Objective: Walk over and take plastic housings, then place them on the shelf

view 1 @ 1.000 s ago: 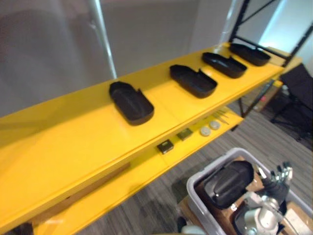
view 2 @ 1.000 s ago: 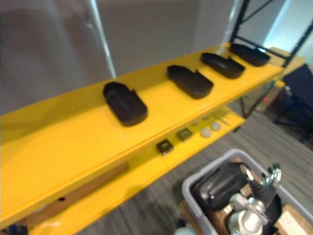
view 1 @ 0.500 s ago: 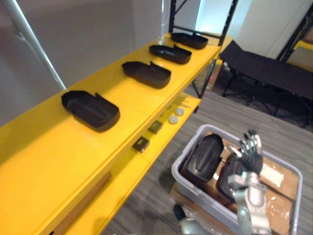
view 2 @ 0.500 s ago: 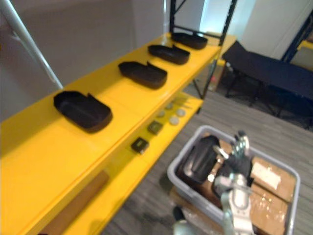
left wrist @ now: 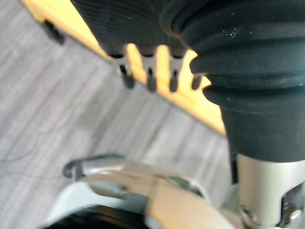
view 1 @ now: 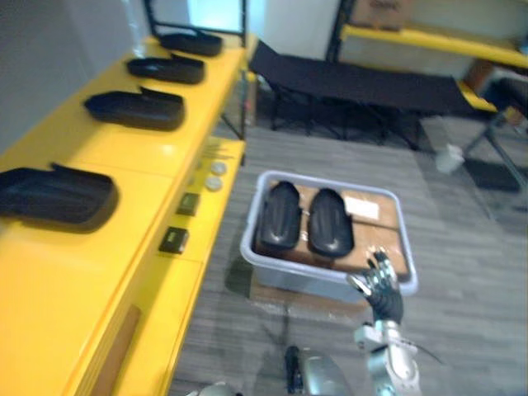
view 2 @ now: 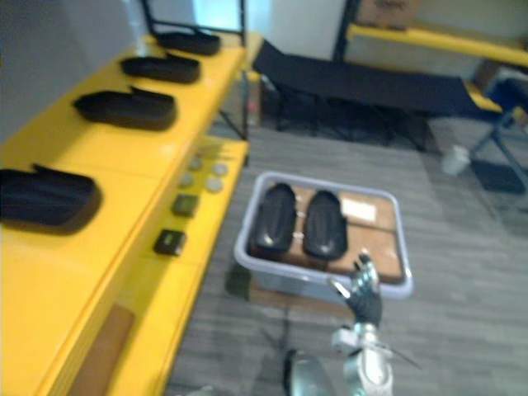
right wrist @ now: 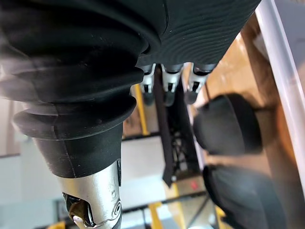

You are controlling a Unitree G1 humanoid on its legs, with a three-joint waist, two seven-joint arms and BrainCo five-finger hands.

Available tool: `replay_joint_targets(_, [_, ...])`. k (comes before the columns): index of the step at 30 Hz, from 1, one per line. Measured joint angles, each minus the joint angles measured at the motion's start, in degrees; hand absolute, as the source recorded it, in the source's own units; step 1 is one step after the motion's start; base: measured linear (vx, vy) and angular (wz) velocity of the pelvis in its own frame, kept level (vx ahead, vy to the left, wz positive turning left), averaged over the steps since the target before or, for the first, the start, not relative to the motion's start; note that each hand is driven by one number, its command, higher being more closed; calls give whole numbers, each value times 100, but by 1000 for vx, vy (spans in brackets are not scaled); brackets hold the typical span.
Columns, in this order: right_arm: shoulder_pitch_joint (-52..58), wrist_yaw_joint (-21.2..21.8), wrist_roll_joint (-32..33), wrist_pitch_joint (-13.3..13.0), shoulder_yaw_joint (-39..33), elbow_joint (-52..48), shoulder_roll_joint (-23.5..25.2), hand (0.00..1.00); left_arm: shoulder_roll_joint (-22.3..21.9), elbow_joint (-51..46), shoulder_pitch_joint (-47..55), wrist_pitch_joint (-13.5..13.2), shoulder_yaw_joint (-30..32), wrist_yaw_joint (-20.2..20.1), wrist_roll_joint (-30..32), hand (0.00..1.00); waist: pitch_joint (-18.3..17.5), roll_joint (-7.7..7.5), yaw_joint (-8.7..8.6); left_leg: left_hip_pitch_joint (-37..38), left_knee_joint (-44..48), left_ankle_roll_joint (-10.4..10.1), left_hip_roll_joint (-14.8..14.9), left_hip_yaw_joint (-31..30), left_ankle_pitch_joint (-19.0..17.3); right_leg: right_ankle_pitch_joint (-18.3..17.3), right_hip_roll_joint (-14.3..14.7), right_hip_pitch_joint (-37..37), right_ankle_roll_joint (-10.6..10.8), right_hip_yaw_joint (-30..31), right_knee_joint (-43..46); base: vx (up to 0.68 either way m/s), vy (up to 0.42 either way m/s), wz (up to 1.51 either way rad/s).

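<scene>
Right hand (view 1: 379, 285) fingers spread, holding nothing, over bin's (view 1: 305, 279) near rim; two plastic housings (view 1: 280, 219) lie side by side inside. Suggest reaching the closer one, gripping across its width

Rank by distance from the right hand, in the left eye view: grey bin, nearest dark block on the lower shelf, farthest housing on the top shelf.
1. grey bin, its near rim right by the right hand.
2. dark block, on the lower shelf, to the left.
3. farthest housing, far end of the top shelf.
</scene>
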Motion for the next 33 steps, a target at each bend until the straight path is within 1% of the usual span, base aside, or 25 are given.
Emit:
replay_joint_targets(1, [-39,15,-65,16,42,-2,-54,0,-38,9,7,-26,7,-18,-2,0,31,89,75,106,-171,-35,78,-26,15,-220,37,-34,-268,-105,229,-68,3,-88])
replay_joint_targets(2, [-81,73,-217,113,29,44,-77,0,-41,52,30,-3,-27,-16,-13,0,37,114,-12,301,-660,-55,68,-34,8,-679,-268,-117,-466,-262,1174,24,48,-40])
replay_joint_targets(3, [-94,97,-300,141,27,177,-66,0,24,47,38,6,-149,-24,-22,0,47,75,3,334,-910,-133,75,-17,52,-1092,-657,-86,-237,-263,1758,30,39,-19])
replay_joint_targets(4, [-123,108,-322,205,46,235,-66,0,92,55,49,19,-164,-48,-18,0,67,10,39,323,-943,-181,115,50,79,-1176,-821,-44,-259,-260,1861,-31,-51,-42])
replay_joint_targets(5, [-140,136,-311,284,107,251,-66,0,192,55,121,51,-164,-114,-3,0,84,-65,190,230,-897,-252,232,153,119,-1164,-1021,40,-240,-263,1828,-94,-116,-69])
replay_joint_targets(6, [-129,197,-284,337,190,247,-39,0,234,62,264,55,-163,-159,4,0,80,-160,212,99,-880,-335,326,194,161,-1114,-1199,143,-154,-260,1646,-106,-137,-64])
replay_joint_targets(7, [-123,238,-240,345,202,235,-10,0,286,66,324,56,-163,-167,10,0,81,-214,196,21,-849,-382,370,207,185,-1107,-1252,199,-27,-269,1533,-85,-181,-36])
replay_joint_targets(8, [-79,265,-63,348,200,176,36,0,382,72,385,68,-162,-171,12,0,132,-310,172,-184,-670,-478,493,208,183,-1163,-1262,336,410,-301,1244,-61,-176,-19])
replay_joint_targets(9, [-60,281,-10,348,197,168,50,0,422,74,398,71,-160,-170,9,0,165,-368,164,-277,-561,-521,533,201,168,-1170,-1269,418,627,-359,1099,-103,-322,-22])
replay_joint_targets(10, [-22,354,201,358,185,177,49,0,484,66,391,38,-155,-150,-3,0,290,-583,156,-566,-139,-642,536,202,103,-1190,-1358,636,986,-471,688,-101,-298,-20])
replay_joint_targets(11, [-42,357,222,366,154,198,34,0,452,66,351,38,-146,-122,-18,0,359,-598,164,-656,30,-691,548,179,72,-1402,-1402,698,1148,-574,579,-109,-317,-24])
replay_joint_targets(12, [-82,354,258,372,116,228,17,0,443,65,306,36,-134,-77,-50,0,439,-575,168,-725,168,-719,581,139,54,-1565,-1390,737,1214,-598,528,-165,-332,-24])
replay_joint_targets(13, [-213,329,436,363,-79,398,-124,0,218,66,154,35,-167,80,-267,0,775,-253,127,-737,295,-777,722,-87,78,-1685,-1227,809,1188,-673,548,-142,-264,-16])
replay_joint_targets(15, [-183,313,483,339,-264,535,-215,0,114,59,155,-40,-227,73,-268,0,863,-120,74,-699,161,-914,700,-194,159,-1720,-1216,786,1128,-714,615,-117,-198,3])
replay_joint_targets(16, [-154,284,528,278,-435,726,-291,0,23,57,174,-110,-337,77,-216,0,882,-53,54,-609,-77,-1029,638,-236,248,-1736,-1232,770,1101,-723,648,-120,-181,10])
replay_joint_targets(19, [-273,235,584,72,-747,1001,-344,0,-76,37,196,-267,-398,268,-222,0,866,-47,57,-532,-527,-1077,475,-263,559,-1777,-1326,624,1040,-759,654,-103,-112,9])
replay_joint_targets(20, [-511,212,582,-71,-874,1206,-382,0,-50,-36,196,-300,-451,325,-224,0,881,-72,50,-560,-749,-1085,377,-314,719,-1758,-1377,538,1025,-786,651,-99,-96,16])
replay_joint_targets(22, [-736,140,579,-115,-1035,1400,-407,0,-18,-64,196,-300,-479,319,-225,0,889,-82,52,-649,-880,-1073,296,-427,860,-1704,-1429,478,994,-907,626,-83,-77,29])
replay_joint_targets(23, [-939,1,558,-115,-1142,1528,-435,0,-8,-96,195,-305,-570,292,-229,0,904,-79,94,-707,-944,-1076,263,-486,936,-1638,-1435,475,992,-969,541,-57,-31,33])
replay_joint_targets(24, [-1158,-152,552,-73,-1216,1629,-472,0,-8,-141,191,-303,-609,282,-248,0,933,-48,155,-754,-954,-1054,255,-526,988,-1557,-1433,496,984,-1030,461,-28,2,21])
replay_joint_targets(26, [-1521,-241,574,22,-1309,1811,-563,0,-13,-213,191,-293,-628,282,-283,0,980,-12,240,-755,-1019,-1021,206,-538,1055,-1464,-1444,546,1005,-1043,338,-22,24,14])
replay_joint_targets(27, [-2002,-293,589,181,-1422,2135,-729,0,-13,-271,191,-284,-649,262,-283,0,1025,50,297,-764,-1129,-975,108,-612,1148,-1339,-1453,612,1038,-1102,143,-26,25,21])
replay_joint_targets(30, [-3053,-374,851,419,-1603,2893,-1194,0,-38,-369,189,-301,-676,76,-293,0,1131,219,329,-965,-1357,-878,-109,-841,1405,-1060,-1557,691,1083,-1381,-258,-32,51,45])
replay_joint_targets(32, [-3631,-382,994,499,-1662,3275,-1447,0,-79,-398,189,-297,-674,15,-303,0,1245,292,481,-998,-1509,-840,-172,-869,1519,-905,-1568,720,1080,-1438,-424,-2,32,20])
replay_joint_targets(33, [-3813,-373,1048,510,-1661,3411,-1532,0,-92,-400,193,-298,-674,-5,-326,0,1250,310,494,-1053,-1527,-825,-202,-928,1560,-870,-1583,723,1075,-1509,-455,-7,27,34])
